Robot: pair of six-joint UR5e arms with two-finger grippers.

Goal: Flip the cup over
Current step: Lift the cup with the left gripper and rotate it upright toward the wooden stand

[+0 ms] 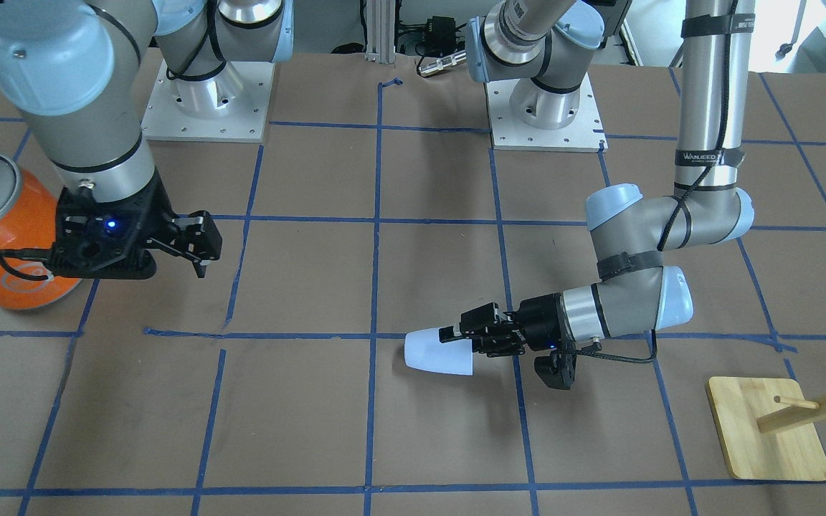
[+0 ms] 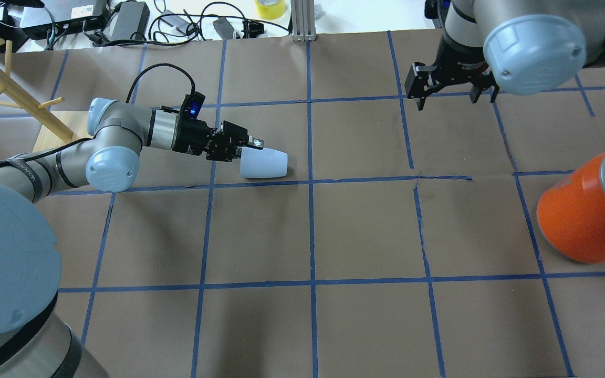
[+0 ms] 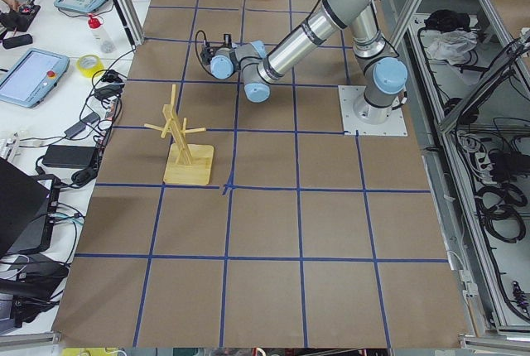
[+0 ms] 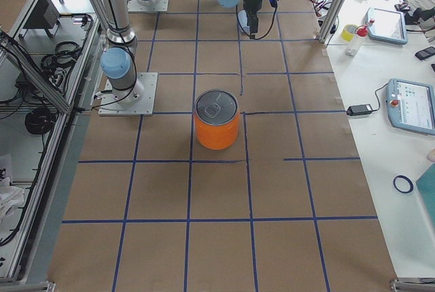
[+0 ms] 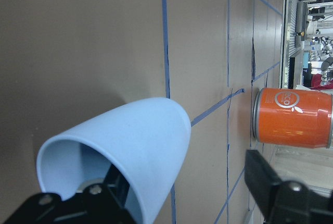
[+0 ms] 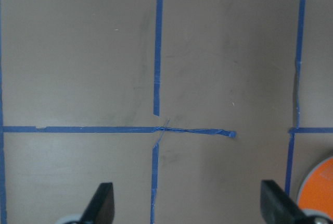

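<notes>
Your big brown paper-covered desk with its blue tape squares fills every view.

The robot's right arm hangs at the upper right of the overhead view. The right jaws are spread wide with nothing between them. The robot's left arm reaches in low from the left of that view.

The fat orange metal can with a silver lid stands at the right edge, well apart from the work. The wooden peg rack on a square base sits at the lower right of the front view.

The small pale blue plastic cup lies on its side just left of the middle. Its open mouth faces the left arm.

The left jaws are spread at that mouth. In the left wrist view, one finger is inside the cup and the other finger is outside, with a gap to the cup wall. So nothing is pinched yet.

You look to be at the grab step. Next, you should close the left jaws on the cup's rim wall. Then lift a little and turn the wrist to flip the cup. Squeeze gently, because the smooth cup may slip or roll away.
</notes>
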